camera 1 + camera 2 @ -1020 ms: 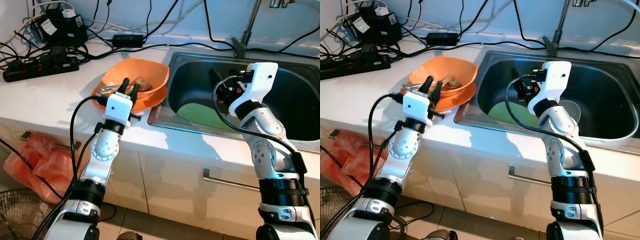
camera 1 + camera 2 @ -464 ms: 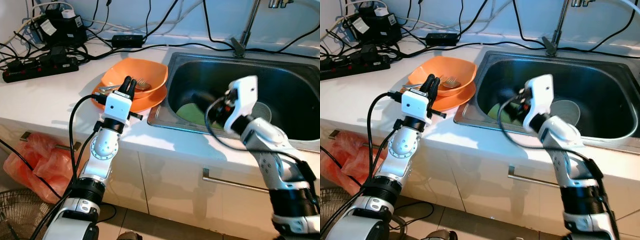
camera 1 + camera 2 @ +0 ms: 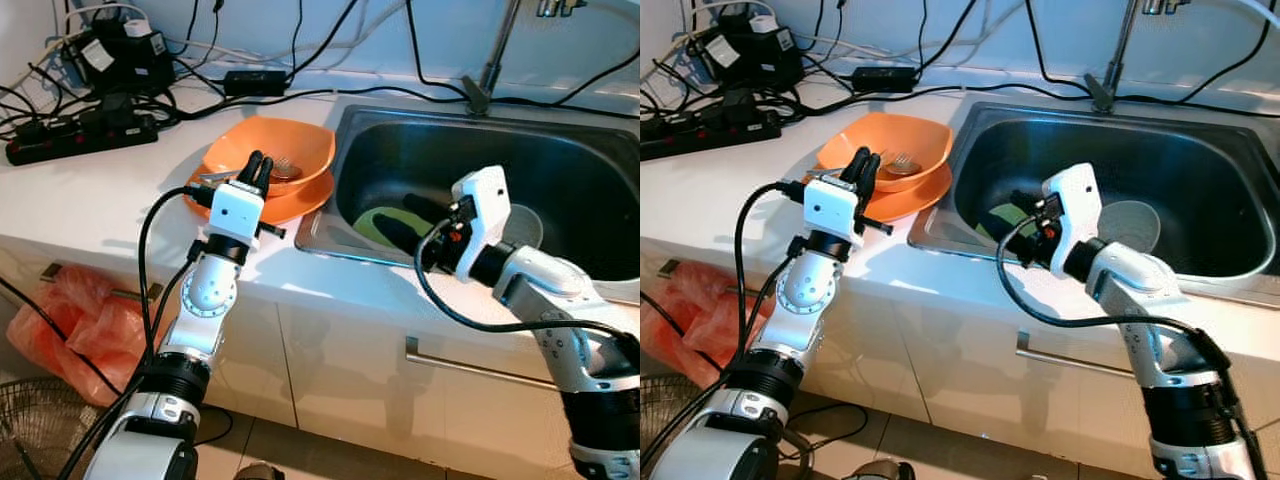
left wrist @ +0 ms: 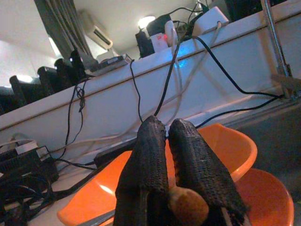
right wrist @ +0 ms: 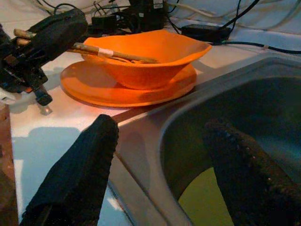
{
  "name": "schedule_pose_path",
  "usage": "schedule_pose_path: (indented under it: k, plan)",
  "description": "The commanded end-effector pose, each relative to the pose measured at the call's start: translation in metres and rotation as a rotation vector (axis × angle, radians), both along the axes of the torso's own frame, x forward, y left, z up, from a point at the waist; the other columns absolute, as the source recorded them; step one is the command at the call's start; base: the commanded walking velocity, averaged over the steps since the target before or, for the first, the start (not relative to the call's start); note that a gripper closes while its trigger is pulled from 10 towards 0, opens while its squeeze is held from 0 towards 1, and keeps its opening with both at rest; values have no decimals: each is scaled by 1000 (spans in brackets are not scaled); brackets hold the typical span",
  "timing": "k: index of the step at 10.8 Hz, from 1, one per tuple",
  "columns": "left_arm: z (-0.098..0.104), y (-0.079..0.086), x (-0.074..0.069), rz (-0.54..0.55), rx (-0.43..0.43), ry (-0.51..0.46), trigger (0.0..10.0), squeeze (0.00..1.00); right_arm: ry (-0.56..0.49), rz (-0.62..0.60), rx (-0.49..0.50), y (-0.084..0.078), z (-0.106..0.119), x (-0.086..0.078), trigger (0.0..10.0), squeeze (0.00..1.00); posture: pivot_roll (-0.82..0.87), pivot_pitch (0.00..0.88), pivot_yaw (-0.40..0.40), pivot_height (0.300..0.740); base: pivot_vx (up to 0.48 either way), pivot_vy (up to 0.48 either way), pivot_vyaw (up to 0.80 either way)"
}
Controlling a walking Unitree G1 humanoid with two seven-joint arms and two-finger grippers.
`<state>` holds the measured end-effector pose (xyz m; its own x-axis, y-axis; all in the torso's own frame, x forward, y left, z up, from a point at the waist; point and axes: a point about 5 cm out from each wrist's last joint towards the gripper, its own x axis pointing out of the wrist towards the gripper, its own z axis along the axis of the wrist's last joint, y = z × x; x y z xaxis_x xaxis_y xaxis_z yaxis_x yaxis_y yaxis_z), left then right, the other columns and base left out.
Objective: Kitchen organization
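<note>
Sink [image 3: 600,285] fills the frame's right, green plate [image 3: 385,222] lying inside. Orange bowl [image 3: 270,152] sits centre-left, collecting cutlery. Right gripper [image 5: 160,169] spreads wide by the sink's edge; left gripper [image 4: 176,165] pinches wooden-handled utensils [image 5: 110,52] at the bowl.

Green plate [image 3: 385,222] partly behind right gripper [image 3: 408,226].

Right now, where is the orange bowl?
In the head views the bowl sits on an orange plate on the counter, on the robot's left, beside the sink's left rim, just past the left claw.
</note>
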<state>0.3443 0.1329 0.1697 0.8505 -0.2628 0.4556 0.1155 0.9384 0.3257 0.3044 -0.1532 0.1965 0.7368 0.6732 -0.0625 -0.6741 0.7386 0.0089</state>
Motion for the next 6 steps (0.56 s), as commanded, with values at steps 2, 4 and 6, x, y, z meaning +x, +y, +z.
schedule_pose_path:
  k: [2, 4, 6]
  plan:
    - [8, -3, 1, -7, -6, -34, 0, 0, 0, 37, -7, 0, 4, -3, 10000, 0, -14, 37, 57, 740, 0, 0, 0]
    - [27, -11, 0, -40, -17, -104, 0, 0, 3, 53, -11, 1, 4, -4, 10000, 0, -13, 34, 57, 740, 0, 0, 0]
    - [57, -28, -6, -118, -43, -208, 0, 0, -1, 12, -1, -4, 5, 0, 10000, 0, -12, 33, 54, 740, 0, 0, 0]
